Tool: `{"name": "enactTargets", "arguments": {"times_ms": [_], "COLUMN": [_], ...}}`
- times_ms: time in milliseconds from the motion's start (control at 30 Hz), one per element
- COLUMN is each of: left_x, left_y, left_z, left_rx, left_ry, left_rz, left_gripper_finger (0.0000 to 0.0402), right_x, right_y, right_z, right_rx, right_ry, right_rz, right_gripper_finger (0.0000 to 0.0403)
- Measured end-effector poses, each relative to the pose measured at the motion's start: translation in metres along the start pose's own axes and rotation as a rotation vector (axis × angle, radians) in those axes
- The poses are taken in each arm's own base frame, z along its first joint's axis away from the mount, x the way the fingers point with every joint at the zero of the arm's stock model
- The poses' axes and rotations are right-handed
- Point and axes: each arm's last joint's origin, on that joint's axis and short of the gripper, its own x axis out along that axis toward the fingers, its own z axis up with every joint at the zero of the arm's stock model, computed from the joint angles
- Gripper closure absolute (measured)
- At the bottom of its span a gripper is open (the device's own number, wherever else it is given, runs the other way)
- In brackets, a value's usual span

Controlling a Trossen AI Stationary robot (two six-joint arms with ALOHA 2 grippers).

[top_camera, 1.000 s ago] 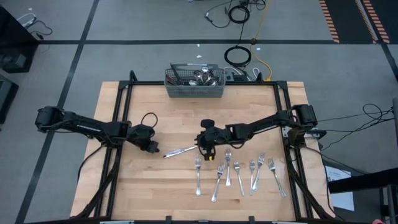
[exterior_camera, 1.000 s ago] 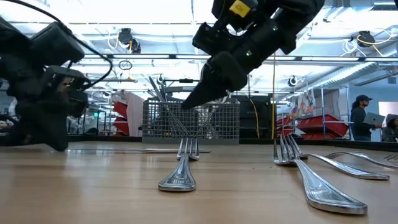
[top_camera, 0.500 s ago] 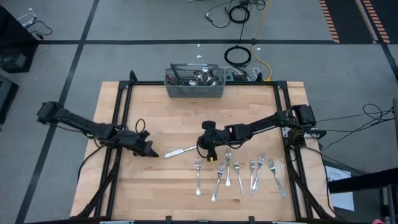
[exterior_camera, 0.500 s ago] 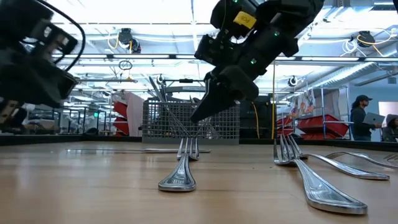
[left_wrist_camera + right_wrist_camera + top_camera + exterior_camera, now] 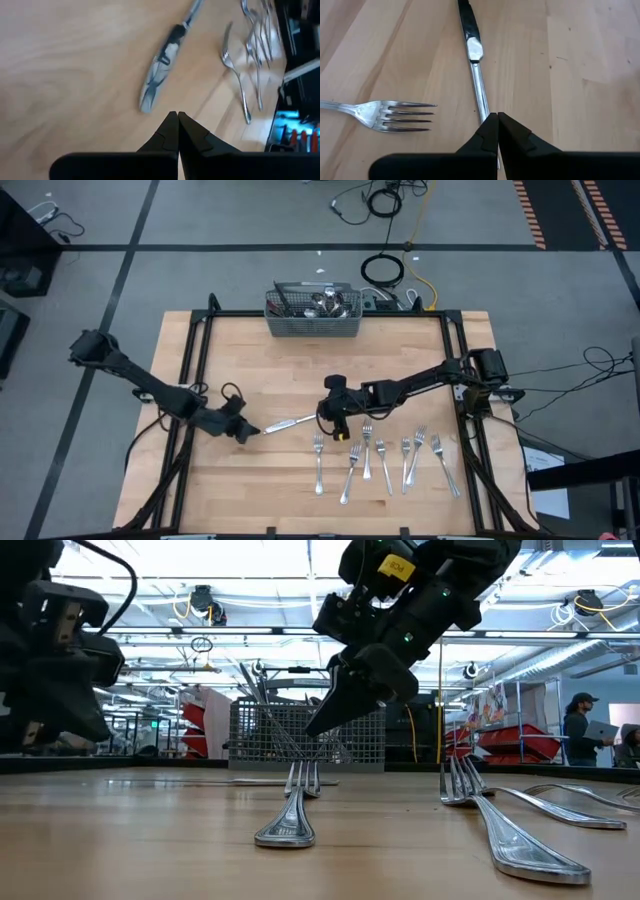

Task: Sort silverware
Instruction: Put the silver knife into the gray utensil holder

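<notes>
Bright overhead strip lights; left wrist view blurred; soft shadows.

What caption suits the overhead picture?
Both end effectors, left and right, flank a table knife beside seven sorted forks.

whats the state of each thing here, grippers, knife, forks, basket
left gripper: shut, empty, just short of the knife's blade tip
right gripper: shut, at the knife's handle end
knife: lying flat on the table, between the two grippers
forks: seven lying flat in a row, tines toward the basket
basket: upright at the far edge, holding silverware
</notes>
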Motion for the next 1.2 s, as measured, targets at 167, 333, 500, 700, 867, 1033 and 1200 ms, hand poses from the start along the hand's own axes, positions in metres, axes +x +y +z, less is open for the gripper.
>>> {"name": "enactTargets", "arguments": {"times_ms": [167,333,500,700,867,1033,1200], "left_x": [0.014,0.029,0.037,0.040,0.042,0.043,0.044], "left_y": [-0.018,-0.023,-0.009,-0.007,-0.004,-0.002,0.000], "left_z": [-0.005,-0.010,-0.016,-0.016,-0.009,-0.003,0.005], "left_rx": [0.093,0.136,0.092,0.097,0.083,0.070,0.054], "left_ry": [0.007,0.039,0.084,0.071,0.011,-0.050,-0.132], "left_rz": [-0.003,0.056,0.180,0.206,0.236,0.254,0.277], "left_gripper_finger": [0.0400,0.0401,0.0401,0.0401,0.0401,0.0401,0.0401], "right_x": [0.000,0.000,0.000,0.000,0.000,0.000,0.000], "right_y": [0.000,0.000,0.000,0.000,0.000,0.000,0.000], "right_z": [0.000,0.000,0.000,0.000,0.001,0.001,0.001], "right_rx": [0.002,0.010,0.011,0.021,0.022,0.037,0.038], "right_ry": [0.001,0.001,0.000,0.000,-0.002,-0.002,-0.002], "right_rz": [0.000,0.000,0.000,0.000,0.000,0.000,0.000], "right_gripper_finger": [0.0403,0.0403,0.0403,0.0403,0.0403,0.0403,0.0403]}}
